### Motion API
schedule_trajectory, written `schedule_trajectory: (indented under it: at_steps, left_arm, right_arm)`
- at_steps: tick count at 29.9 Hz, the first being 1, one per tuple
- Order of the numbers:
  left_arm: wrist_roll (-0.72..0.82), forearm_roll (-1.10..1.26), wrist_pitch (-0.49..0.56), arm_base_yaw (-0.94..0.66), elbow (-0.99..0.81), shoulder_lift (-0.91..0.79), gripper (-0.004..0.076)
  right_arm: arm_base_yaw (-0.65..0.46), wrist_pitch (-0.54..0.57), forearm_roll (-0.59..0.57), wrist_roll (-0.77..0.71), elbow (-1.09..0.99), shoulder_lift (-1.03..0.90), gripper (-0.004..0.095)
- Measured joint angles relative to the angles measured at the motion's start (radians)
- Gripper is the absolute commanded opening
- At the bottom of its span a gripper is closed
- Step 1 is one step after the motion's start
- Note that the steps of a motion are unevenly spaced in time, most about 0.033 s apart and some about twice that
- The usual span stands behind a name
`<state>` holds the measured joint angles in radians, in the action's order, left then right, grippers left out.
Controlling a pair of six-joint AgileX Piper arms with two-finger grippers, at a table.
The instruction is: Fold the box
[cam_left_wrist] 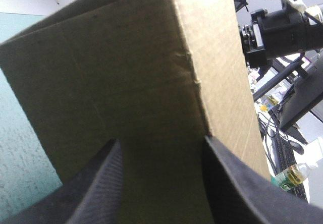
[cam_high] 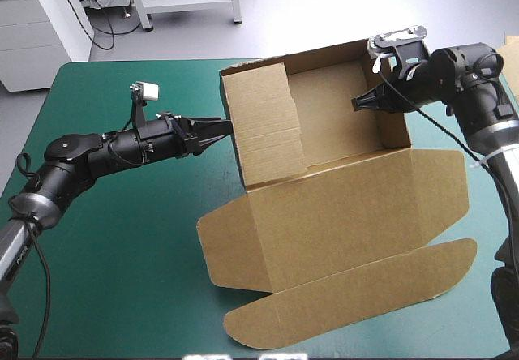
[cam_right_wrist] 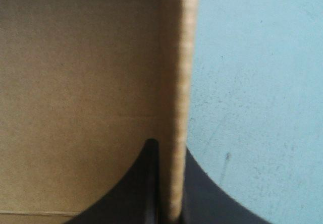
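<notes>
Box (cam_high: pixel 324 173) sits toward 1 o'clock on the teal-green surface (cam_high: pixel 122 238), walls raised, lid flat toward 6. Right hand (cam_high: pixel 361 100) pinches its 3 o'clock wall. Left hand (cam_high: pixel 220 129), spread, meets the 9 o'clock wall, which probably needs tucking inward next.

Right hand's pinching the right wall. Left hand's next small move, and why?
Probably nudge the left hand forward to tip the tall left wall inward: its fingers stand open at that wall's outside, while the right hand holds the box.
</notes>
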<state>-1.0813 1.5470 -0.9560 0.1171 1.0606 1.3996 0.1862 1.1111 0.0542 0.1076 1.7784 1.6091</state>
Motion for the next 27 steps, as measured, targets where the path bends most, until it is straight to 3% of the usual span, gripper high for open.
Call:
schedule_trajectory:
  at_steps: [11,21,27]
  left_arm:
    - [0.021,-0.056,0.014,0.0,0.001,-0.025,0.0401]
    - [0.211,-0.26,0.237,0.025,0.001,-0.025,0.0401]
    - [0.369,-0.479,0.421,0.095,0.001,-0.026,0.0385]
  right_arm:
    - [0.002,-0.007,0.034,0.001,0.0,0.025,-0.0015]
    - [0.08,-0.051,0.036,0.001,0.0,0.025,-0.0015]
    - [0.187,-0.094,-0.067,-0.054,-0.001,0.025,-0.0015]
